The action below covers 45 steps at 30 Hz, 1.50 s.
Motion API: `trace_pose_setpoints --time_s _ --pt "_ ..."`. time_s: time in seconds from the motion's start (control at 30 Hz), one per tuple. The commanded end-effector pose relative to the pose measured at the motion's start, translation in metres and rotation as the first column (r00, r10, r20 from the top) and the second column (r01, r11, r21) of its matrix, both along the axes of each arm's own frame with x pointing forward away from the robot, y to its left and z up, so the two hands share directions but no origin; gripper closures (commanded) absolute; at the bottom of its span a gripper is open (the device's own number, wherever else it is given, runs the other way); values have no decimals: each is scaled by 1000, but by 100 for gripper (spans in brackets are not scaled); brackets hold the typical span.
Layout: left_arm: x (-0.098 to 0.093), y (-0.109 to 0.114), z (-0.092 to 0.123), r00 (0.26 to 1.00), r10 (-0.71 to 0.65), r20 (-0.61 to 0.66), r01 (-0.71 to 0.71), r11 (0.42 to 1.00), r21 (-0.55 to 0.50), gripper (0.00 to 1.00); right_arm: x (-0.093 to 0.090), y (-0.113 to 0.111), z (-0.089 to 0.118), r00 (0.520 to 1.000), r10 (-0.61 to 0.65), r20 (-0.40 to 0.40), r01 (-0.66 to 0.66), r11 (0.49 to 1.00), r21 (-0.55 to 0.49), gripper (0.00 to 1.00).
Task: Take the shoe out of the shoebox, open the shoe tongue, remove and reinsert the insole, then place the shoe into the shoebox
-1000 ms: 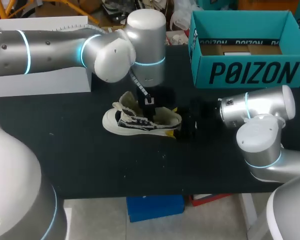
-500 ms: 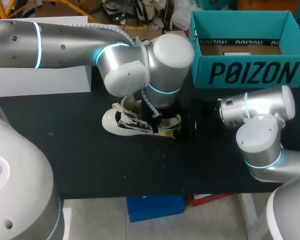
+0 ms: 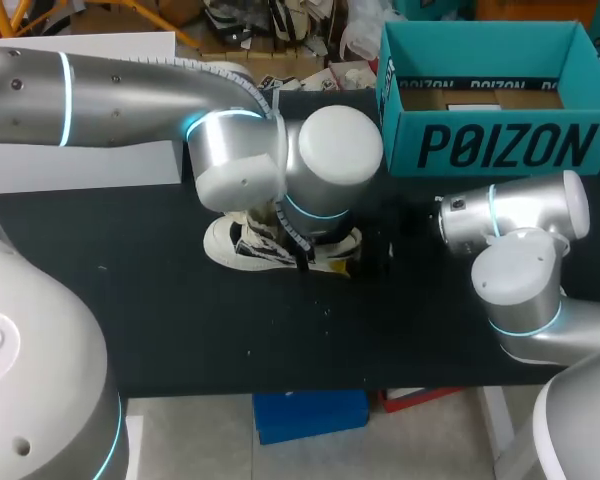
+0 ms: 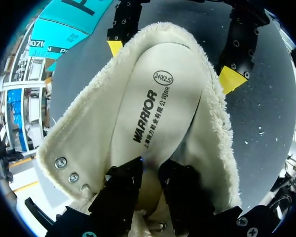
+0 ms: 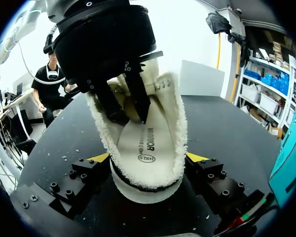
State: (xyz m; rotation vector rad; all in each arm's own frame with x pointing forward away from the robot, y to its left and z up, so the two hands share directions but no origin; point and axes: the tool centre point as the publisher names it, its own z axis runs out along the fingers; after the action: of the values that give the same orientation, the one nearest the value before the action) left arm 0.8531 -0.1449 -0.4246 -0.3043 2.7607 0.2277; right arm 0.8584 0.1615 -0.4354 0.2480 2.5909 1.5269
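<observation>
Remote inspection, non-task items only. The work surface is a black table (image 3: pixel 180 330) with a matte top. Small pale specks (image 3: pixel 328 312) lie scattered over it, some near the front edge, and both wrist views show more. A white box (image 3: pixel 90 165) stands at the rear left. I cannot tell whether it sits fully on the tabletop.

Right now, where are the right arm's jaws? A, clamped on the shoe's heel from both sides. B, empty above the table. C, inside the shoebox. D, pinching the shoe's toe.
A: in both wrist views its yellow fingertips press the shoe at the heel from either side.
</observation>
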Motion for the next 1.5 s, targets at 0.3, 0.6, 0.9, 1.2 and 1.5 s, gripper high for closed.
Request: trace_pose_setpoints --time_s 0.3,0.6,0.9,1.2,1.5 --pt "28 20 -45 989 -16 146 20 999 -26 83 1 -2 -1 1000 -2 -2 2 1000 -1 100" --pt "39 22 -42 989 -10 149 20 998 -63 89 1 -2 -1 1000 -2 -2 2 1000 -1 100" --pt "47 21 -44 999 -31 12 32 993 -114 100 1 -2 -1 1000 -2 -2 2 1000 -1 100" --pt "36 14 -36 987 -137 -81 121 977 -176 100 1 -2 -1 1000 -2 -2 2 1000 -1 100" --pt "22 11 -18 977 -182 -110 153 961 -230 100 1 -2 -1 1000 -2 -2 2 1000 -1 100"
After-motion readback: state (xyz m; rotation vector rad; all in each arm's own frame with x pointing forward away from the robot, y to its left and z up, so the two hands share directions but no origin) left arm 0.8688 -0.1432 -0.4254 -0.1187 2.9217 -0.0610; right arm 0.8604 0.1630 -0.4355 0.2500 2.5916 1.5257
